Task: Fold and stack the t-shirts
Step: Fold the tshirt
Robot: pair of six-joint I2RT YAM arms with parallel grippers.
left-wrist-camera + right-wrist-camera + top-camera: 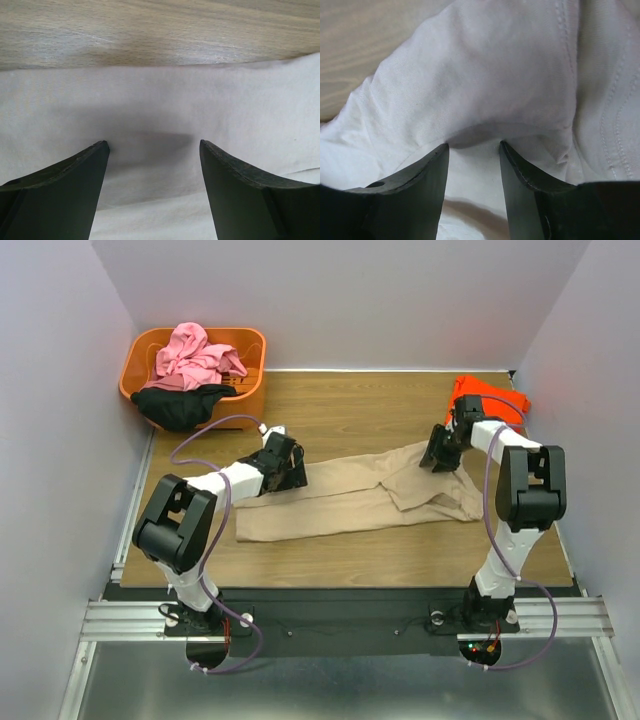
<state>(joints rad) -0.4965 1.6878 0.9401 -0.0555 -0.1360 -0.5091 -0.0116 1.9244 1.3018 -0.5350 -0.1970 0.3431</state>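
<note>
Over the table (350,405) we go, and the tan shirt (350,505) lies stretched in a long band across the middle of the wood, running from the left arm's side over to the right arm's side. It looks doubled over lengthwise, with a sleeve and some loose folds bunched at its right end.

The left gripper (154,146) hangs low over the shirt's left end, near the far edge of the cloth. Its fingers (65,190) stand wide apart. Smooth, flat cloth shows between them and nothing is pinched.

The right gripper (473,145) is down at the shirt's right end. Its fingers are partly apart, and a hump of tan cloth rises just past the tips, with stitched seams to the right of it. Cloth fills the gap, but I cannot tell whether it is clamped or just lying there.

In the far right corner sits the orange-red shirt (495,398), a compact bundle just behind the right arm. In the far left corner is the orange basket (252,390). The pink shirt (190,355) is heaped inside it and the black shirt (180,408) is draped over its near rim.
</note>
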